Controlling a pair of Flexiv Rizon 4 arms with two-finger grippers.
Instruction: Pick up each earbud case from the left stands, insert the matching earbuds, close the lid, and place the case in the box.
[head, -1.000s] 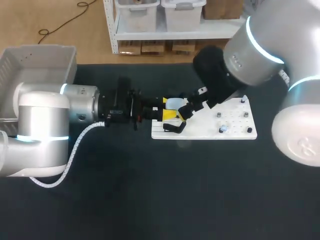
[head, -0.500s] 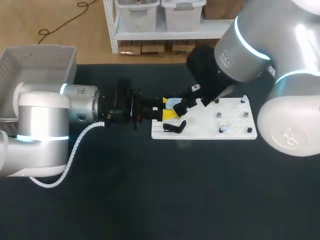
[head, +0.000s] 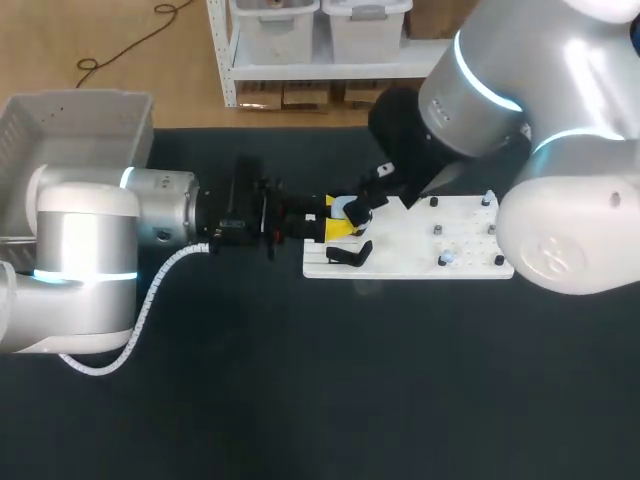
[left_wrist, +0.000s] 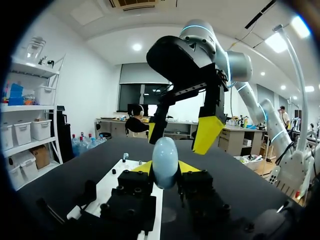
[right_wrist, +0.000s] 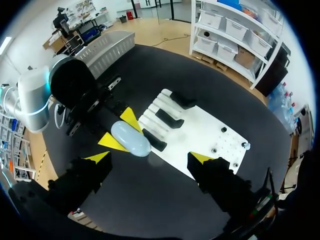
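Note:
A pale blue, lid-closed earbud case (head: 343, 207) is held over the left end of the white board (head: 465, 265). My left gripper (head: 337, 224) is shut on the case (left_wrist: 165, 162), one yellow tip on each side. My right gripper (head: 372, 193) hangs open just above and beyond it. In the right wrist view the case (right_wrist: 131, 138) lies between and ahead of the right gripper (right_wrist: 150, 157), untouched by its wide-spread fingers. A small pale earbud (head: 447, 257) sits among pegs on the board's right half.
Black stands (head: 350, 254) rest on the board's left end, below the held case. A grey box (head: 62, 130) stands at the table's far left corner. Short pegs (head: 488, 200) stick up from the board's right part. Dark table surface (head: 330, 380) spreads in front.
My right arm has swung left, bringing its open gripper closer over the case. The left arm and the case have stayed still.

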